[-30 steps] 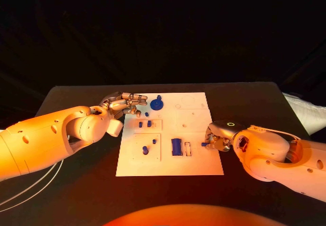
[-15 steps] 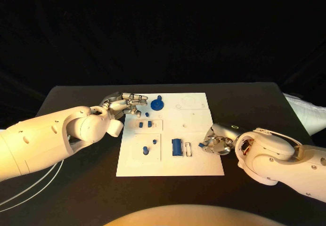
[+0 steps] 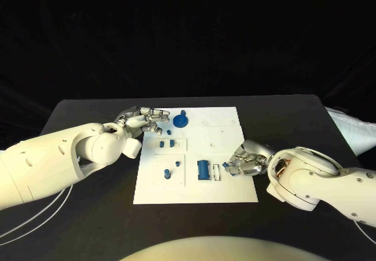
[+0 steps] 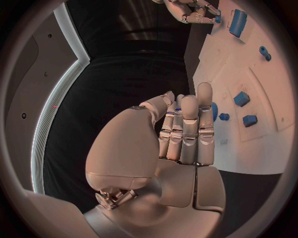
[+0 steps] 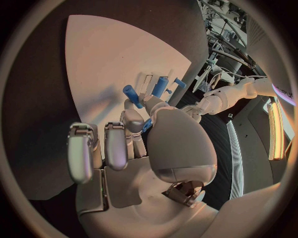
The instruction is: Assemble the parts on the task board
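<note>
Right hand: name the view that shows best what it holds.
Right wrist view: a small blue part sits pinched in the right hand. The head view shows that hand from above, its grip partly hidden. The left wrist view shows it far off.

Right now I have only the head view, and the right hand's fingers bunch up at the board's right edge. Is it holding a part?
Observer: Looks like it. In the right wrist view, a sliver of a blue part sits pinched between the right hand's thumb and a finger.
Operator: And the left hand, up near the far left corner?
Observer: In the left wrist view, the left hand's fingers lie straight and side by side, beside the task board. They hold nothing.
</note>
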